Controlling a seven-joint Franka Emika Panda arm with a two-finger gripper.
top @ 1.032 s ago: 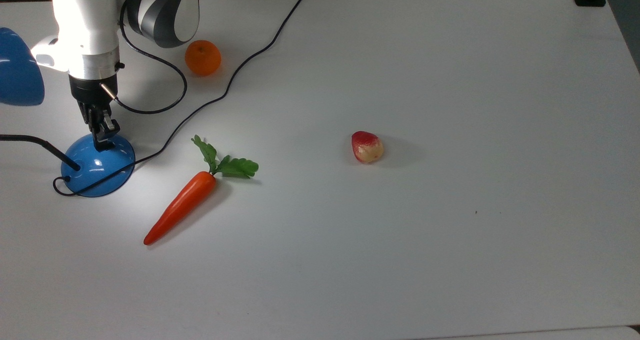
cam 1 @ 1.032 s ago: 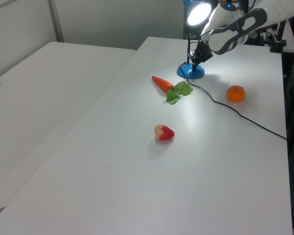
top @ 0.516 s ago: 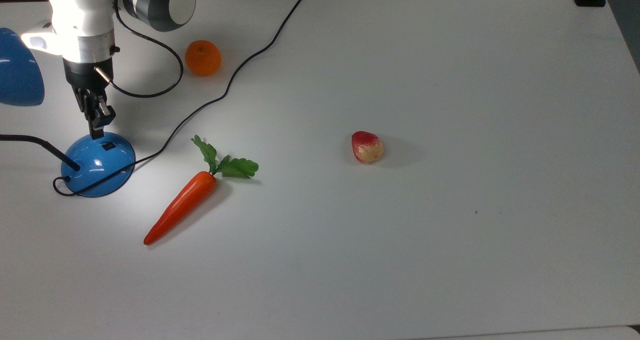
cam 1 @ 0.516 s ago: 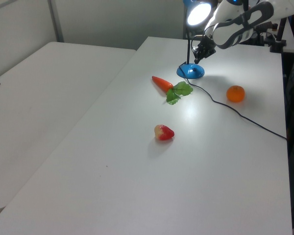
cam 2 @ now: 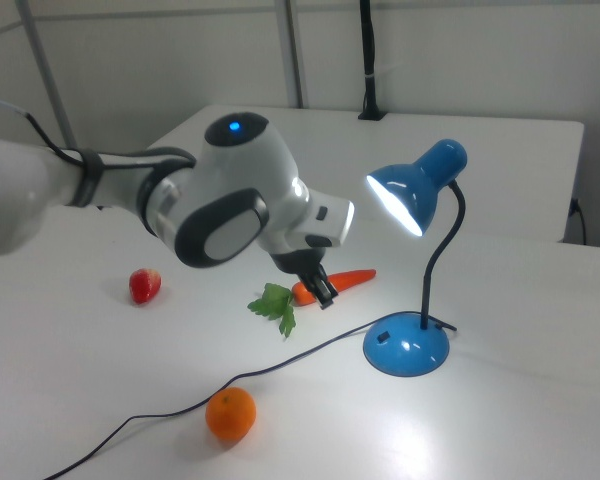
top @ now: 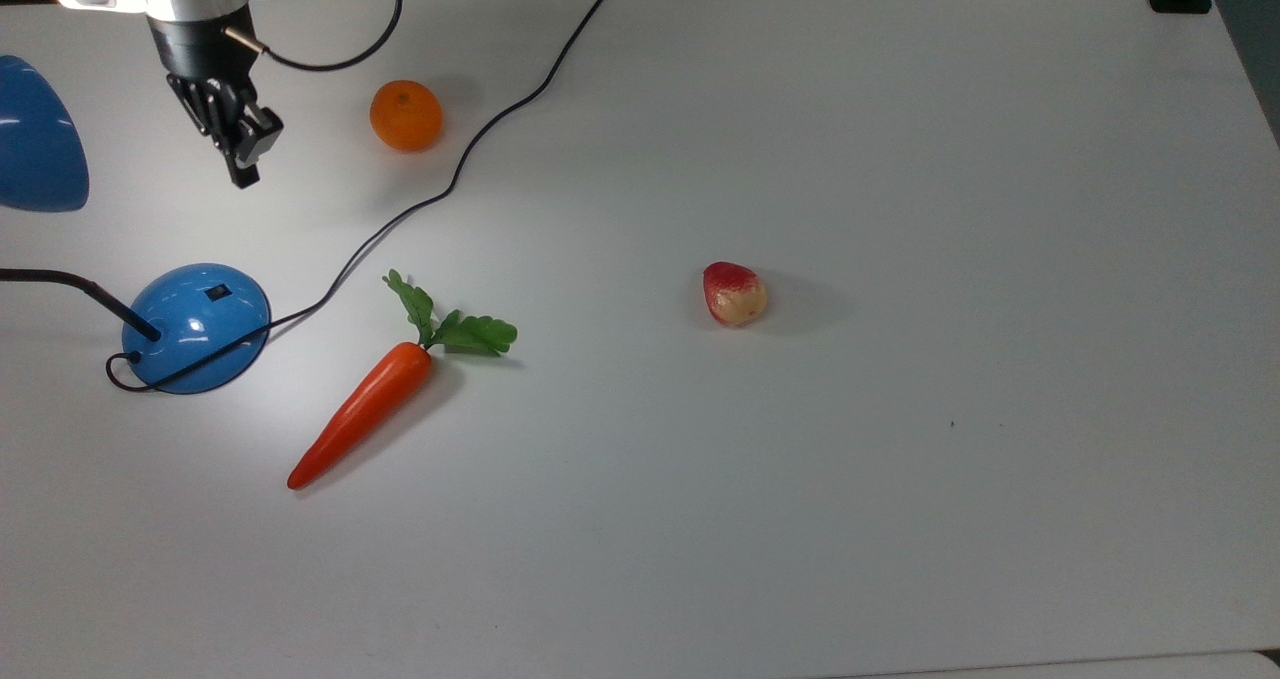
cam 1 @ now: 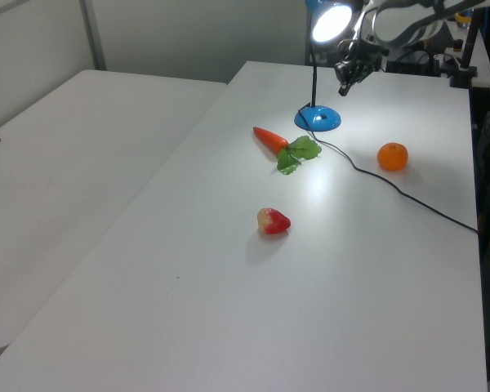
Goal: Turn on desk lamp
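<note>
White tabletop (top: 900,159); glossy blue desk lamp (cam 2: 408,345) at the top view's left edge, shade lit, judged done; its hard, slick domed base needs only a light press on the small black switch (top: 217,292); my gripper (top: 243,149) hangs above, fingers clenched, empty.

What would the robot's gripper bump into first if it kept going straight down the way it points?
Probably just the bare white table. The gripper points down between the desk lamp base and the orange, touching neither. Depth is hard to judge, so this is a best guess.
</note>
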